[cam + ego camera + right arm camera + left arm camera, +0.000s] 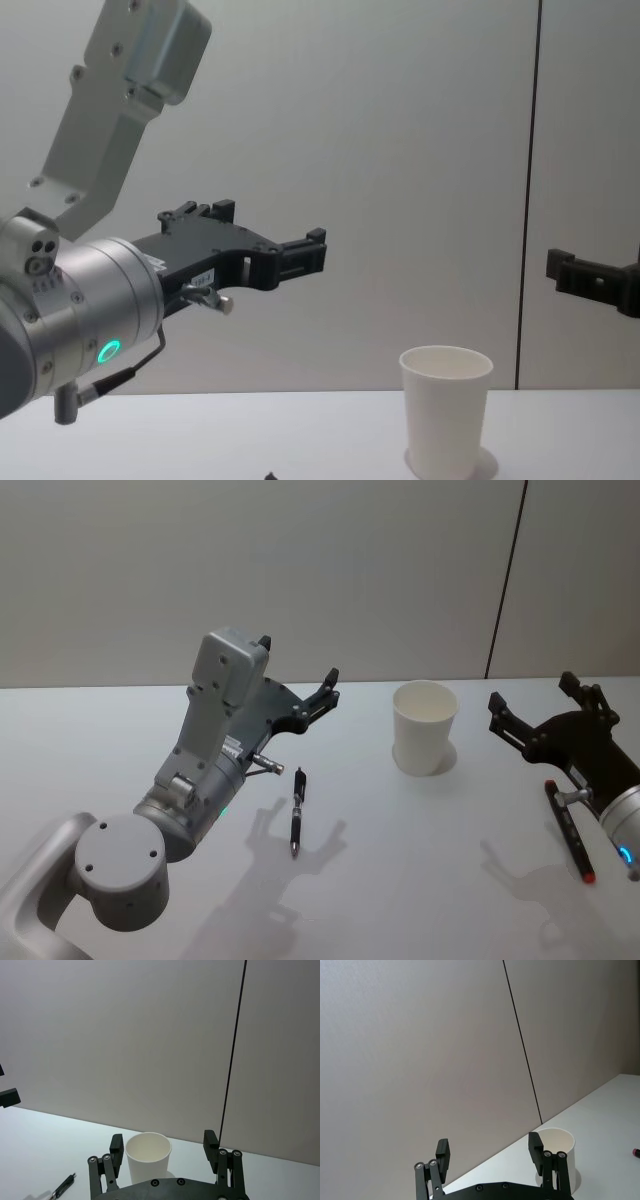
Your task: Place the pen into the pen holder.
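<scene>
**Black and flat, waiting to be picked up**

Head view: a black pen lies flat near the middle of the white table. Its long side runs from the near edge toward the far edge. The left gripper is up in the air near it, wide open and holding nothing. The pen holder stands toward the far edge. The right gripper is wide open and empty too. A red-tipped pen lies under that arm by the right edge.

Left wrist view: the open fingers point at the wall.

Right wrist view: the pen holder stands ahead of the open fingers.

Chest view: the left gripper is high up. I think the left arm is nearer the black pen and must tip down.
</scene>
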